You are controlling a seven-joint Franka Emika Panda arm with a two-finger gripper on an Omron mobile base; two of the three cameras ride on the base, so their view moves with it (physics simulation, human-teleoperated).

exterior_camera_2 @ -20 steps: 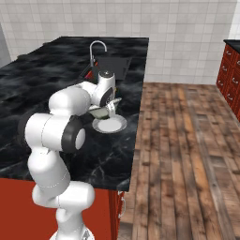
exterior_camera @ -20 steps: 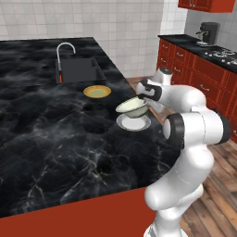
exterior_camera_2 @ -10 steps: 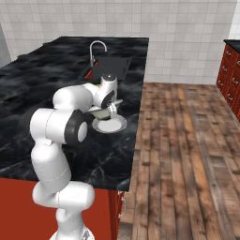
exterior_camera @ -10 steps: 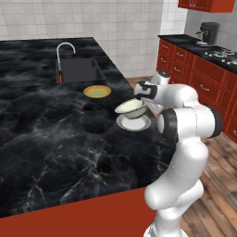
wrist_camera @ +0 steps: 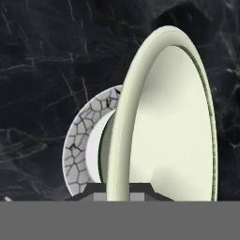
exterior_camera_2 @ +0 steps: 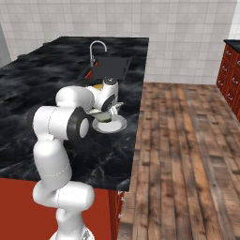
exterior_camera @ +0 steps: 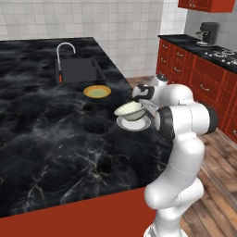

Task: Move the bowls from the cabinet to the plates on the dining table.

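Left base view: the hand [exterior_camera: 140,105] is pinching the rim of the cream bowl [exterior_camera: 130,111], tilted above the grey plate [exterior_camera: 133,124]; released now, it may roll toward 3 o'clock off the desk [exterior_camera: 51,134].

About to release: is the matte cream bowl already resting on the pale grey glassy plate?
Cannot tell. In the left base view the cream bowl sits tilted right over the grey plate, but no view plainly shows contact or gap.

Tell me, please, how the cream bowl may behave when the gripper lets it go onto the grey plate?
The cream bowl looks rigid and probably light. The gripper pinches only its rim, so it may rock. It hangs tilted over the grey plate, whose glassy face could let it slide.
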